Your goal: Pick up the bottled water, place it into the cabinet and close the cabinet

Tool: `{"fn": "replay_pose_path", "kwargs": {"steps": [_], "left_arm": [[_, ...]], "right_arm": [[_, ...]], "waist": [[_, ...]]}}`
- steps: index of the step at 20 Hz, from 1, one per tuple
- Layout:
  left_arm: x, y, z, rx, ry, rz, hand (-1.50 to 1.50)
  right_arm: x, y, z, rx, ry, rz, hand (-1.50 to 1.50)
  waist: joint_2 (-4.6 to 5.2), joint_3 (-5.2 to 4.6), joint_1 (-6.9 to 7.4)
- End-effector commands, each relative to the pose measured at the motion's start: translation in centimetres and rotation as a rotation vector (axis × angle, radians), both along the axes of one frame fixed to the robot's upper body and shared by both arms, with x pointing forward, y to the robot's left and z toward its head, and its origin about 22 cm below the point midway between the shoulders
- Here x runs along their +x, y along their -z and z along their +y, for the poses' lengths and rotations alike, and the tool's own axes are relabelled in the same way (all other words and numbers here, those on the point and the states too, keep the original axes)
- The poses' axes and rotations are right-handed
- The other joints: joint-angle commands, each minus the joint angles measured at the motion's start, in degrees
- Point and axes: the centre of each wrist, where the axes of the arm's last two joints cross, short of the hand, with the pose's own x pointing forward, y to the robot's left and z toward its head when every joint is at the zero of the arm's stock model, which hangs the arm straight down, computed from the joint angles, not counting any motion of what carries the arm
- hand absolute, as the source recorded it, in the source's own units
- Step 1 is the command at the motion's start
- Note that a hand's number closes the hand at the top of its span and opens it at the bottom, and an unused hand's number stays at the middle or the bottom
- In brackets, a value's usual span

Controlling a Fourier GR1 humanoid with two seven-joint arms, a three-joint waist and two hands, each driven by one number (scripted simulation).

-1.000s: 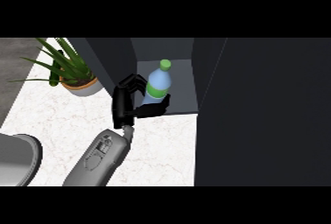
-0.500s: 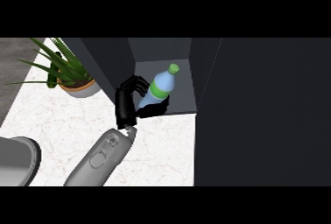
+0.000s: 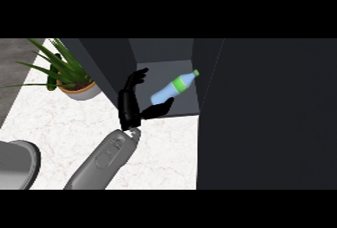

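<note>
The bottled water point(image 3: 170, 90), pale blue with a green label and cap, leans steeply inside the open cabinet point(image 3: 161, 51), cap pointing up and to the right. My left hand point(image 3: 128, 109) is just left of it at the cabinet's mouth. Its fingers point(image 3: 136, 80) are still partly bent and stand apart from the bottle, while the thumb point(image 3: 161, 107) lies at the bottle's base. The hand is open and holds nothing. My right hand shows nowhere in the head view.
The dark cabinet door point(image 3: 270, 111) fills the right side of the view. A potted green plant point(image 3: 69, 80) stands on the white marble counter point(image 3: 59, 124) left of the cabinet. A grey round object point(image 3: 13, 164) sits at the lower left edge.
The fingers have uncurled from the bottle but are still partly bent. The bottle, upright in the hand a second ago, now tips to the right inside the cabinet.
</note>
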Motion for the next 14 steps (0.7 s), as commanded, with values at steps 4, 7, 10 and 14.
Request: {"fn": "replay_pose_path", "kwargs": {"steps": [4, 7, 10, 14], "left_arm": [[5.8, -3.4, 3.4, 0.063, -0.027, 0.071, -1.50], [5.7, -3.2, 5.0, 0.072, -0.044, 0.068, -1.50], [5.5, -3.6, 4.6, 0.035, -0.001, 0.070, -1.50], [5.6, -5.7, 3.5, -0.057, 0.080, -0.008, -1.50]], "right_arm": [[0.2, -0.3, 0.5, 0.014, -0.006, -0.021, -1.50], [-0.1, 0.1, 0.3, -0.001, -0.017, -0.002, -1.50], [-0.6, -0.5, 0.0, -0.009, -0.012, -0.003, -1.50], [0.1, 0.3, 0.0, 0.017, 0.002, -0.028, -1.50]], "waist": [[2.49, -0.75, -1.69], [2.38, -0.79, -1.16], [2.19, -0.87, -1.18], [2.14, -0.86, -0.25]]}}
